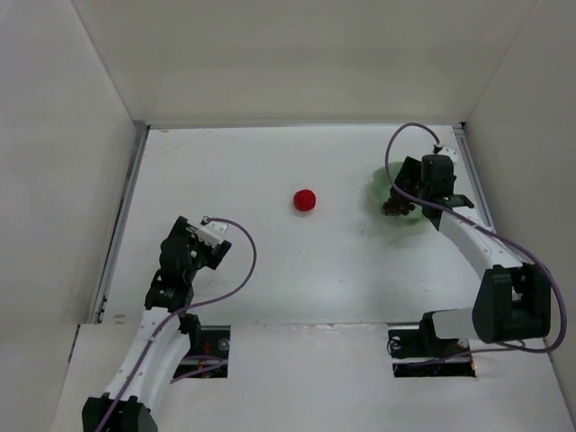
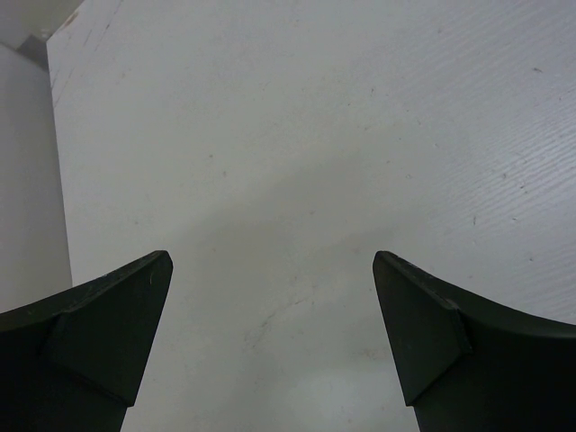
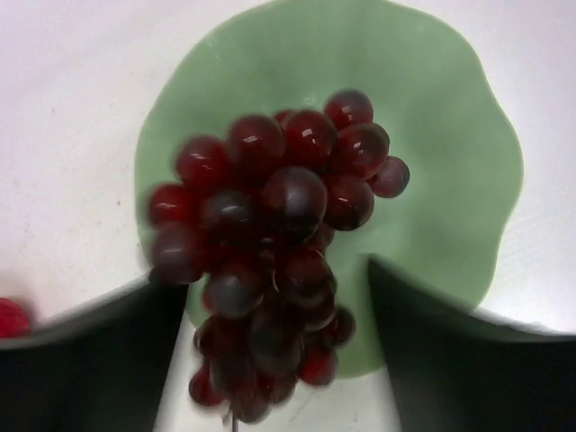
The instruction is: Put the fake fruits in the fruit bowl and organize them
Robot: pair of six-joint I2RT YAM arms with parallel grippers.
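Note:
The bunch of dark maroon grapes (image 3: 270, 234) hangs between my right gripper's (image 3: 270, 297) fingers, over the near part of the mint-green scalloped bowl (image 3: 432, 135). The fingers stand apart with a gap beside the grapes, and the bunch is slightly blurred. From above, the grapes (image 1: 393, 206) sit at the bowl's (image 1: 382, 191) near-left edge, under the right gripper (image 1: 409, 193). The small red round fruit (image 1: 305, 199) lies alone mid-table, and shows at the left edge of the right wrist view (image 3: 11, 318). My left gripper (image 1: 183, 234) is open and empty over bare table (image 2: 270, 315).
White walls enclose the table on the left, back and right. The bowl sits close to the right wall (image 1: 522, 135). Purple cables loop off both arms.

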